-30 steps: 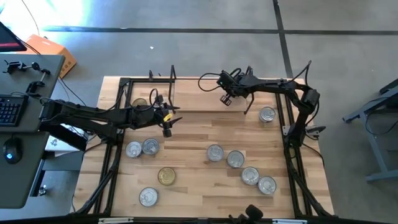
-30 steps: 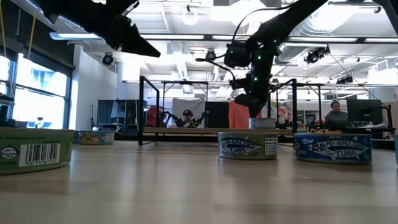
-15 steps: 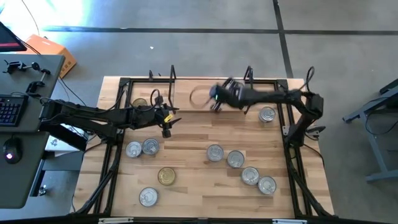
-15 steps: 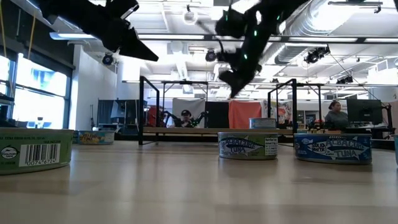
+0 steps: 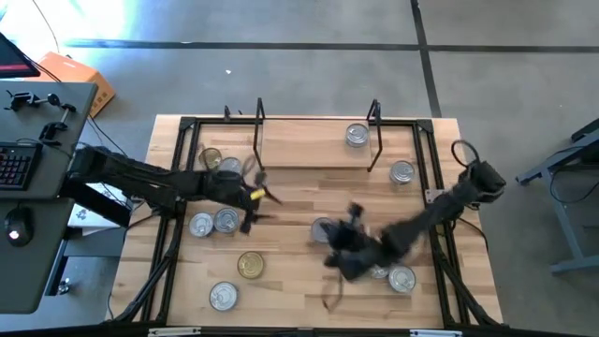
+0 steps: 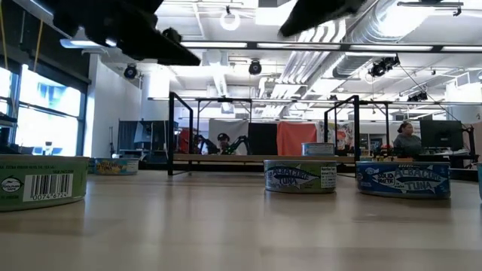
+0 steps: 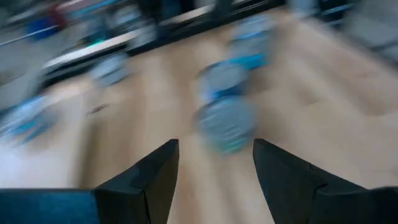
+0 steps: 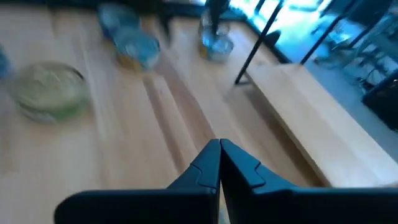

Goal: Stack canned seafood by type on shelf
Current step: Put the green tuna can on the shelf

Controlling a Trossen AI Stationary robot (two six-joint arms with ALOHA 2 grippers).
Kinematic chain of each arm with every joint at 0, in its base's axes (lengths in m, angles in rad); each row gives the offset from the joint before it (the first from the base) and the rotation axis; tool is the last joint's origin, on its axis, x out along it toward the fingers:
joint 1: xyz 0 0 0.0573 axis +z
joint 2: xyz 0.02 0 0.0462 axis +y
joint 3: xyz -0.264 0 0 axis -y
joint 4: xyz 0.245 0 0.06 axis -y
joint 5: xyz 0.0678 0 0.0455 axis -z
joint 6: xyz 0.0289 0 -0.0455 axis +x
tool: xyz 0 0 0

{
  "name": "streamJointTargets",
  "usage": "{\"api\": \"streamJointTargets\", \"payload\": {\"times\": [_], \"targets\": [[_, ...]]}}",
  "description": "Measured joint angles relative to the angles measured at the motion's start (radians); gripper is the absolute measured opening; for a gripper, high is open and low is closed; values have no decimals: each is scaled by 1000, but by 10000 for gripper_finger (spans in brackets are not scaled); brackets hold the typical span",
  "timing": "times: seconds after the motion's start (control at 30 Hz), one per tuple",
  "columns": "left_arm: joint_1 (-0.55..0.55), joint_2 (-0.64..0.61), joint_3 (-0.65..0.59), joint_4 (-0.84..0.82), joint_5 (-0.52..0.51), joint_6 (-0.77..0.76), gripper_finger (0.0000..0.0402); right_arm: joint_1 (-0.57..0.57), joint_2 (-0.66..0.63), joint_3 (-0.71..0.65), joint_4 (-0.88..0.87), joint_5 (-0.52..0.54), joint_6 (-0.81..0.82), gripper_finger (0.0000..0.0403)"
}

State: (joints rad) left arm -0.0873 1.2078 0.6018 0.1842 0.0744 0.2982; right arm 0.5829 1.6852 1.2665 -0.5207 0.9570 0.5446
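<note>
I note a silver tin (image 5: 356, 136) now on the shelf (image 5: 309, 154); right gripper (image 5: 339, 265), fingers closed and empty, has swung back over the loose tins, left gripper (image 5: 255, 198) spread open and empty.

In the high view, lower centre, the right arm's dark two-finger gripper (image 5: 339, 257) is smeared by motion, and it covers parts of the flat round silver-lidded tins (image 5: 377, 270) beneath it. In the left wrist view the whole scene beyond the left arm's dark two-finger gripper (image 7: 216, 163) is blurred; a round tin with blue label (image 7: 225, 123) at centre shows no readable print. In the low view, both arms are cut off by the upper edge, their grippers' dark fingers in sight. At the left edge, a tin with a barcode (image 6: 41, 182) is cropped.
</note>
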Motion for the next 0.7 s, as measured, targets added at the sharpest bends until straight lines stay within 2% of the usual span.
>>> {"api": "streamJointTargets", "payload": {"times": [0.07, 0.17, 0.4, 0.5, 0.63, 0.7], "targets": [[-34, 84, 0, 106, 61, 0, 200, 88, 7, 0, -7, 88, 149, 0], [-73, 220, 7, 247, 75, 1, 200, 197, 41, 0, -2, 184, 323, 0], [-95, 500, 166, 245, 187, 66, 200, 325, 104, 0, 1, 218, 553, 0], [-105, 595, 235, 246, 158, 157, 200, 329, 126, 0, 2, 219, 581, 0], [-109, 680, 314, 247, 32, 185, 200, 317, 157, 0, -2, 203, 577, 0], [-108, 709, 339, 249, 0, 198, 199, 310, 167, 0, -6, 189, 576, 0]]}}
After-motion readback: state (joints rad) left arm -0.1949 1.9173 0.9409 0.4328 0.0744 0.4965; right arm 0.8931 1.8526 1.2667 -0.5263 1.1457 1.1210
